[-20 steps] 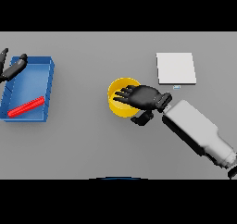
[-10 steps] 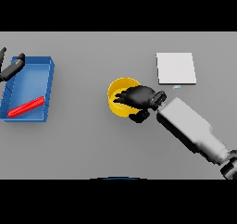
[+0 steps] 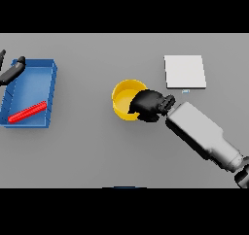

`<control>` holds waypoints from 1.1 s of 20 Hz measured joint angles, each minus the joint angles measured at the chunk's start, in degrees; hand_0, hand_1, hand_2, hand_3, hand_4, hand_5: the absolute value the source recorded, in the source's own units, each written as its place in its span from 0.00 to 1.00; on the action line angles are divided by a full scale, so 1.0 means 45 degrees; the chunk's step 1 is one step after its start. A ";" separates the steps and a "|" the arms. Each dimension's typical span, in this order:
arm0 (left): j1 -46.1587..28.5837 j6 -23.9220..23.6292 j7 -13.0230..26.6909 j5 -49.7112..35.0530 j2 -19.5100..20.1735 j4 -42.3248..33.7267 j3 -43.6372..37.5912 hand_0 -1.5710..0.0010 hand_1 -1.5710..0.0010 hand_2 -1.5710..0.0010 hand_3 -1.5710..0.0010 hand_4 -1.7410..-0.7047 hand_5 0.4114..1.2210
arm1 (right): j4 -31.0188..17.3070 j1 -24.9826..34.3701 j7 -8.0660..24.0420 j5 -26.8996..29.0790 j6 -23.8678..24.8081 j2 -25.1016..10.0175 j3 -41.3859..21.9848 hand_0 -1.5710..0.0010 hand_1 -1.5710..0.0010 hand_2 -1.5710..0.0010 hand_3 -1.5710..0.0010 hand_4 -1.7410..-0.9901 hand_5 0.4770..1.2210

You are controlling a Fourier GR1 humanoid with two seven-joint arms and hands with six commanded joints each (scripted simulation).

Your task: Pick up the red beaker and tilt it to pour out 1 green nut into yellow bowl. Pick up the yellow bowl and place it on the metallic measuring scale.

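Yellow bowl (image 3: 125, 99) sits on the worktop (image 3: 97, 151) left of the metallic scale (image 3: 184, 72), my right hand (image 3: 148, 104) curled over its near-right rim, fingers clamped there, and I judge such a one-sided grip could let it tip or slip when lifted.

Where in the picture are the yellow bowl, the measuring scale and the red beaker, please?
yellow bowl (image 3: 124, 94): head view, bare inner left wall.
measuring scale (image 3: 184, 71): head view, middle of its pale top plate.
red beaker (image 3: 27, 111): head view, middle of its side, lying in the blue tray.
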State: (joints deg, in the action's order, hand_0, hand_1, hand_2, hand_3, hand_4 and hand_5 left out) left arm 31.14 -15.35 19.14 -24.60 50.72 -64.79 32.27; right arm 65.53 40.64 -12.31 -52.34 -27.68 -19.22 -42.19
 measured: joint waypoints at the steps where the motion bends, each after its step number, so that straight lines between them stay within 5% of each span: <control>1: 0.0133 0.0026 0.0031 0.0087 -0.0072 0.0114 0.0055 1.00 1.00 1.00 1.00 0.99 0.35 | -0.0071 0.0048 -0.0043 0.0020 0.0115 0.0014 0.0021 0.07 0.07 0.19 0.22 0.06 0.96; 7: 0.0084 0.0163 0.0089 -0.0052 0.0126 -0.0105 -0.0016 1.00 1.00 1.00 1.00 0.99 0.35 | 0.0102 0.0003 0.0063 0.0461 0.0182 -0.0215 0.0425 0.02 0.02 0.15 0.15 0.01 0.99; 13: 0.0117 0.0074 0.0056 0.0083 -0.0040 0.0103 0.0054 1.00 1.00 1.00 1.00 0.98 0.34 | 0.1819 0.0084 0.0775 0.1247 -0.0977 -0.1044 0.1347 0.00 0.01 0.09 0.23 0.00 1.00; 22: 0.0071 0.0106 0.0410 0.0017 0.0261 -0.0376 0.0061 1.00 1.00 1.00 1.00 0.98 0.36 | 0.2349 0.0045 0.1313 0.1324 -0.0524 -0.2177 0.2337 0.00 0.00 0.04 0.27 0.00 1.00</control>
State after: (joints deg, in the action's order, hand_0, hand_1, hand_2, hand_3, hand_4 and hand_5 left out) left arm 31.46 -14.88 20.98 -24.53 51.89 -66.48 32.54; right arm 76.10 40.84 -6.40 -46.38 -30.04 -29.02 -31.68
